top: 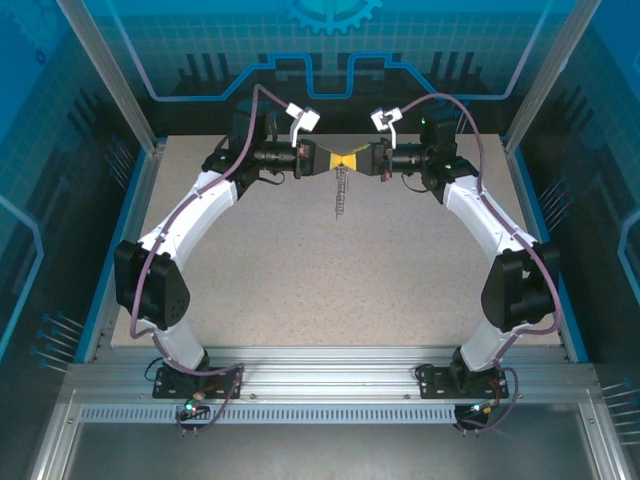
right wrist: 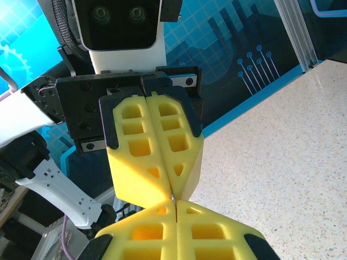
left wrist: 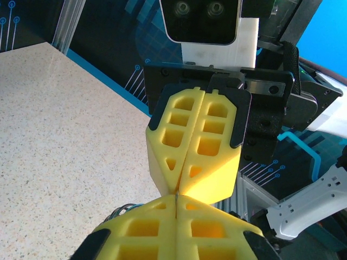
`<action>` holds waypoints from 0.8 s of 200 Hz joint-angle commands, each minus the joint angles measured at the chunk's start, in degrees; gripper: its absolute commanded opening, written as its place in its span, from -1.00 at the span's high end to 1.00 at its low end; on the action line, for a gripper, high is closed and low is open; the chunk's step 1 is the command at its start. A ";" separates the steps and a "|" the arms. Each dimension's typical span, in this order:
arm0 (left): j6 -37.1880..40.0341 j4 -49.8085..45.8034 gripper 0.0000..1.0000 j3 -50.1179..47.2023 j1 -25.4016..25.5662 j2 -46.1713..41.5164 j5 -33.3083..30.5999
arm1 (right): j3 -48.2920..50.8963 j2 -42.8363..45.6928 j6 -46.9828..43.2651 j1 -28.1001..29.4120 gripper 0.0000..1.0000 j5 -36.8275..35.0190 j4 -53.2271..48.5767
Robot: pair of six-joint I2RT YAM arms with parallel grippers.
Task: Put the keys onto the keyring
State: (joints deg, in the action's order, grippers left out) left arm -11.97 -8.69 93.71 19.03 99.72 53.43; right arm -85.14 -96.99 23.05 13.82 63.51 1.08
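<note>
a: where's the keyring?

b: up off the table (top: 300, 290), at the spot where the two sets of fingers meet tip to tip. its chain (top: 340, 198) looks to hang straight down from just under the tips.

a: and the fingers?

b: left gripper (top: 338, 160) is clenched, pads flush together. right gripper (top: 352, 160) is the same, pressed tight with no gap. from the left wrist, the right gripper (left wrist: 179, 181) sits nose to nose with the left gripper (left wrist: 176, 208).

a: holding what?

b: a thin metal sliver (left wrist: 177, 193) shows right in the seam between the tips, and again from the right wrist (right wrist: 172, 198). i can't tell whether that's a key blade or the ring's edge, or which pair carries the chain.

a: how will it handle?

b: i'd guess light and stiff for ring and key, both hard smooth metal, so slippery against foam pads. the chain is limp. it will swing and tug a little, and gives nothing to push against.

a: so where to grip?

b: the key by its flat head, deep enough between the pads that it can't pivot, blade left free. the ring across its long side, away from the opening, never by the chain.

a: risk?

b: so little metal shows past the tips that a small twist could flick the piece out, and it would drop to the table below the fingers.
</note>
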 commanded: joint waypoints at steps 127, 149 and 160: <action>-11.86 18.44 1.00 -8.69 0.22 -7.22 -1.83 | 21.39 20.16 9.66 -3.57 0.19 -17.03 13.86; -13.76 21.31 1.00 -10.65 0.74 -8.56 -2.49 | 24.40 21.95 12.29 -2.67 0.15 -18.24 18.18; -14.80 23.06 1.00 -11.61 0.92 -9.23 -2.80 | 25.05 22.27 13.26 -1.94 0.12 -18.33 19.65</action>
State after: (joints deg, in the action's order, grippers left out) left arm -22.76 6.90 83.94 19.20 93.73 51.29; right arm -62.02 -76.12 33.41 10.22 48.53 14.94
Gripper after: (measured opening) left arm 0.064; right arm 0.428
